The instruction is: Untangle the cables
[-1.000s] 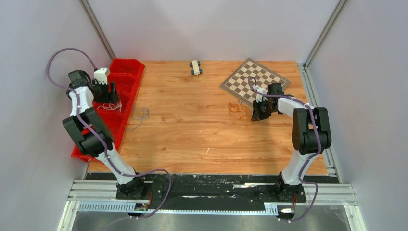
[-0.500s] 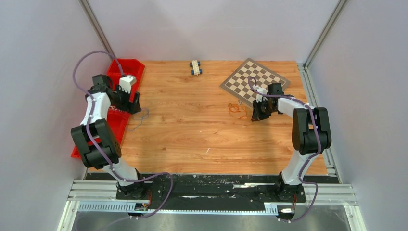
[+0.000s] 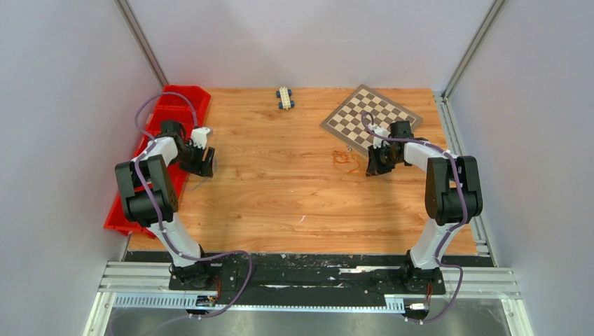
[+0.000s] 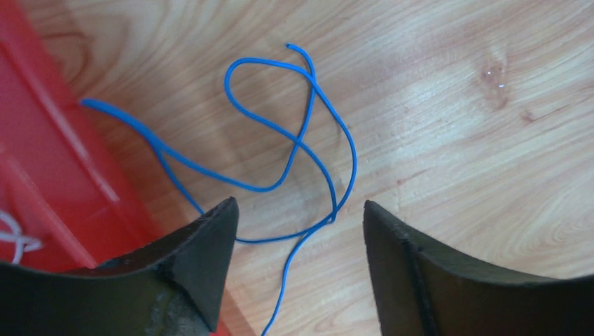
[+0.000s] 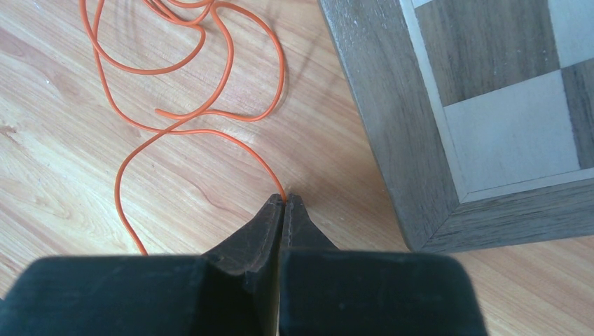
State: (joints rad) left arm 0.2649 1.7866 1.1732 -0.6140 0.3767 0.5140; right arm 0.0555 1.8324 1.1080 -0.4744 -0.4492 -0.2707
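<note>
A thin blue cable [image 4: 354, 157] lies in loose crossed loops on the wooden table, just beside the red bin [image 4: 49, 161]. My left gripper [image 4: 298, 206] hangs low over it, open, with the cable's lower strands between the two fingers and nothing gripped. From above, the left gripper [image 3: 204, 161] stands at the bin's right edge. A thin orange cable [image 5: 283, 70] lies coiled on the table next to the chessboard [image 5: 490, 105]. One of its strands runs into the tips of my right gripper [image 5: 284, 199], which is shut on it. The orange cable [image 3: 342, 158] sits left of the right gripper [image 3: 371, 168].
A white cable [image 4: 14, 238] lies inside the red bin [image 3: 183, 101] at the table's left edge. The chessboard [image 3: 371, 119] sits at the back right, close beside my right gripper. A small toy car [image 3: 284, 97] stands at the back middle.
My left arm has swung right, from over the red bin out to the table above the blue cable. The right arm and orange cable have not moved.
</note>
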